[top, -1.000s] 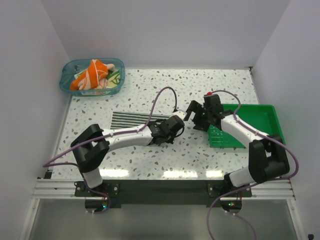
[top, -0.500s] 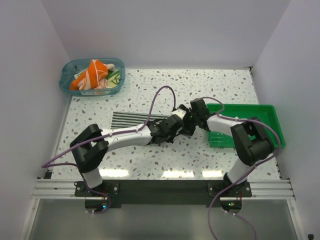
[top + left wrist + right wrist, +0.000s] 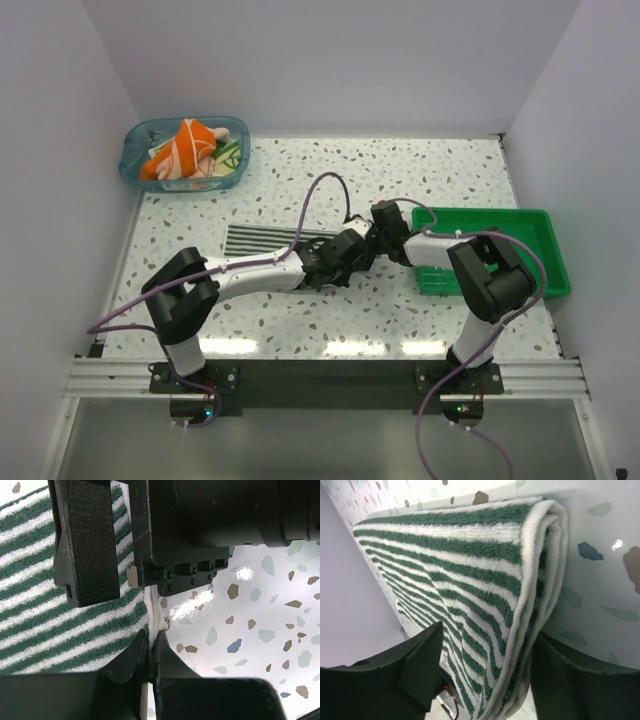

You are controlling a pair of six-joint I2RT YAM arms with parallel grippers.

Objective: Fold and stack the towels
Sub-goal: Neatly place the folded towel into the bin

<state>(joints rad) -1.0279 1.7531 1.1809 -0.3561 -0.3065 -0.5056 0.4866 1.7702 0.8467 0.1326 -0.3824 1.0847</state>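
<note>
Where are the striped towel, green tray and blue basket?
striped cloth towel (image 3: 262,240): top view, flat middle.
green plastic tray (image 3: 522,240): top view, bare floor.
blue plastic basket (image 3: 128,166): top view, left rim.

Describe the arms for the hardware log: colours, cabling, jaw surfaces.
The left arm and right arm match: white link shells, black joint housings. A purple cable loops loose off each arm toward its base. The jaws are black; one pad in the left wrist view is finely ribbed. No markings are readable.

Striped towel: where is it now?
In the top view, the striped towel lies left of centre on the table, nearer than the blue basket, left of the green tray.
</note>
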